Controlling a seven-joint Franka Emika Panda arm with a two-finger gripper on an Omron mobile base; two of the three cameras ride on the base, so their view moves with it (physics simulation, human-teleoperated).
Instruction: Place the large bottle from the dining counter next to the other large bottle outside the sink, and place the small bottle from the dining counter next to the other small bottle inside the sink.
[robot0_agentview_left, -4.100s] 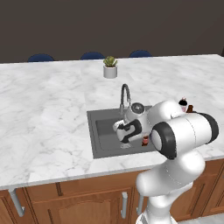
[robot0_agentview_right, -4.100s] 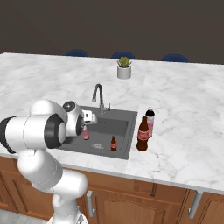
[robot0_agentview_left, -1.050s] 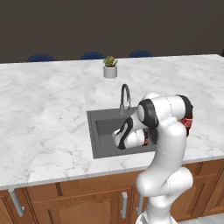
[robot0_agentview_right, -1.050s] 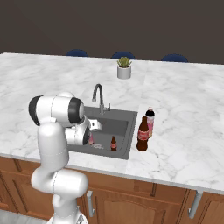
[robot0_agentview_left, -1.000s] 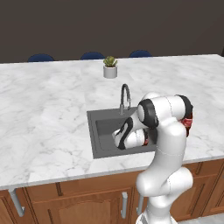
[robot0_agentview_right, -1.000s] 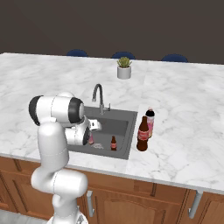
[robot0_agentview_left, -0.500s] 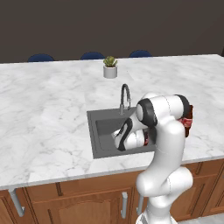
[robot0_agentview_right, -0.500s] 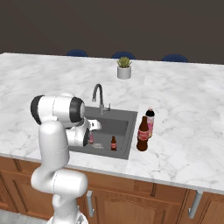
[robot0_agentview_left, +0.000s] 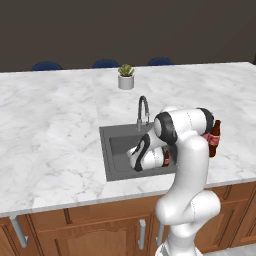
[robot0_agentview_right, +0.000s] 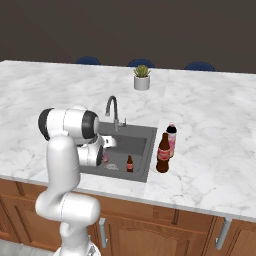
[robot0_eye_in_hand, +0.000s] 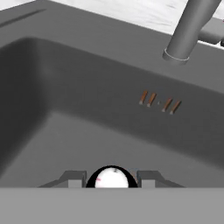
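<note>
Small bottle (robot0_eye_in_hand: 112, 177) in lowered tool (robot0_eye_in_hand: 112, 179)

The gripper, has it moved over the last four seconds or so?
Yes. The gripper, shut on the small bottle, has dropped from level with the tap deeper into the sink.

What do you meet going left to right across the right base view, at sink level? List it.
The gripper in the sink shut on the small bottle → the other small bottle → the large bottle → the other large bottle.
</note>
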